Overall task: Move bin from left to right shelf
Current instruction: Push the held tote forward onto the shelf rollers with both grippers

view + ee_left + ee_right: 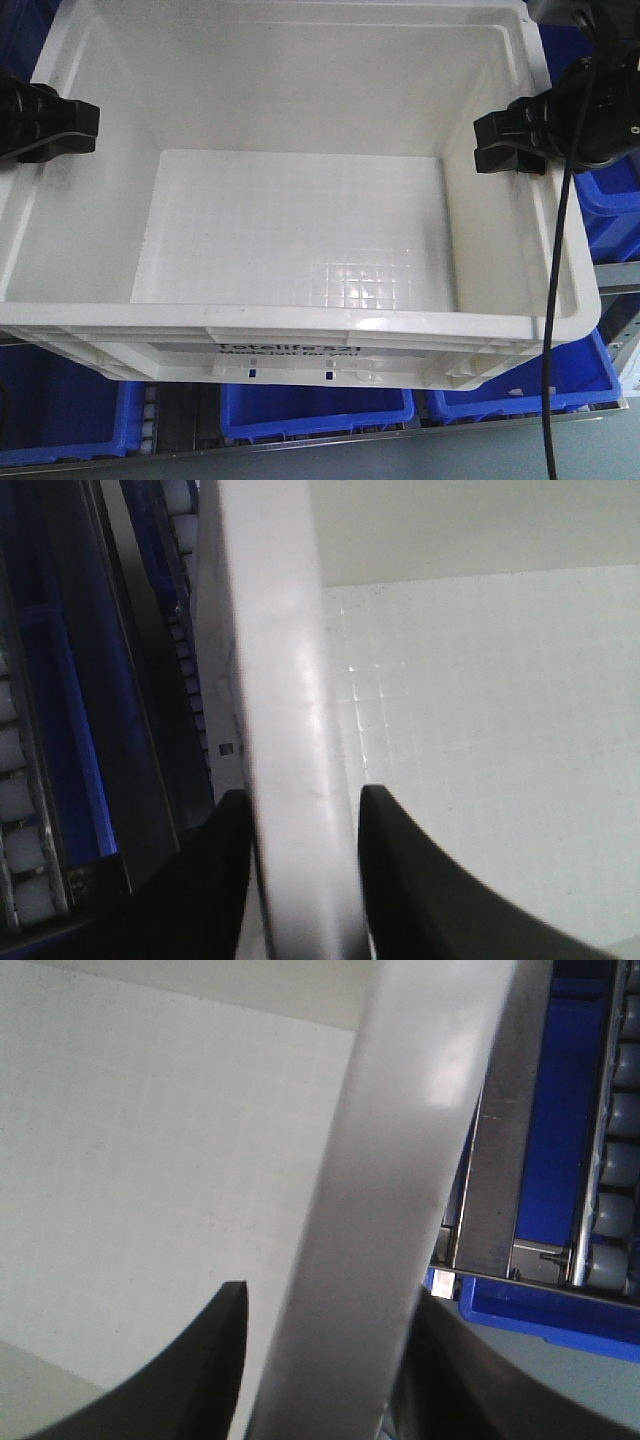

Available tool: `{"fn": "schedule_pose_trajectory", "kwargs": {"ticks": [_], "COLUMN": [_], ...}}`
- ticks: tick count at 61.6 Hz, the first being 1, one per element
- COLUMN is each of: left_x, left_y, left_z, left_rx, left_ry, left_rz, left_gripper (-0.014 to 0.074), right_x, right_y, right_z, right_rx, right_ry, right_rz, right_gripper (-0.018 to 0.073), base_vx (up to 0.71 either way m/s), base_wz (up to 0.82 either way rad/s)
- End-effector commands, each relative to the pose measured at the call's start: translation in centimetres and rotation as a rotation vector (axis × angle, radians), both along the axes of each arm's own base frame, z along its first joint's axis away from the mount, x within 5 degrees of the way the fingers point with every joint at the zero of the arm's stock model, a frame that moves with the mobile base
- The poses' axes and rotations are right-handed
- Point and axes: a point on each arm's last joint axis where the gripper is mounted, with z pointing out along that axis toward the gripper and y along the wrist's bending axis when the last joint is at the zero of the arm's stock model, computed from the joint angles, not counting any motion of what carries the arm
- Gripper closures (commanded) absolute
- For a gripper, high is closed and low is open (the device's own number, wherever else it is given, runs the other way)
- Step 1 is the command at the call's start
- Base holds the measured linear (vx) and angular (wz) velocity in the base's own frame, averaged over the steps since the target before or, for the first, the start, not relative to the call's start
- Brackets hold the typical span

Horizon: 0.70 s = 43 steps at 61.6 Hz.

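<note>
Bin: the white Totelife tote fills the front view, empty, its printed side turned toward the camera; it is judged to be carried by its two side rims in front of the shelving.
Blue bins: a row is glimpsed underneath, on the lower level.
Rollers: a shelf roller track is caught just beside the tote's left wall.
Left gripper: the left rim is straddled, one finger each side, pressed onto the plastic.
Right gripper: the right rim is pinched likewise, jaws narrowed onto it.
Progress: the pick-up is judged done; the carry to the right shelf and the set-down are left. Which shelf lies behind cannot be told.
</note>
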Motion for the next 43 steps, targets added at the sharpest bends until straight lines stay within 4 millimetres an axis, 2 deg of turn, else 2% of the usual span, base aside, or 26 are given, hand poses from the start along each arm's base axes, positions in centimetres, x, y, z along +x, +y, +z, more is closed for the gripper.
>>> {"fn": "schedule_pose_trajectory", "kwargs": {"ticks": [1,43], "left_x": [-0.48,-0.48], "left_y": [-0.05,-0.05], "left_z": [2.83,2.83], "left_rx": [-0.031,-0.031], "left_ry": [-0.182,-0.182], "left_rz": [-0.014,-0.014], "left_gripper": [0.0604,0.0604], "right_x": [-0.06,-0.06], "right_y": [-0.52,-0.52], "right_z": [2.40,2.40], "right_rx": [-0.011,-0.011], "right_ry": [-0.156,-0.156], "right_rz": [-0.012,-0.012], "right_gripper": [0.0564,0.0564], "base_vx": [0.12,0.12], "base_wz": [0.01,0.03]}}
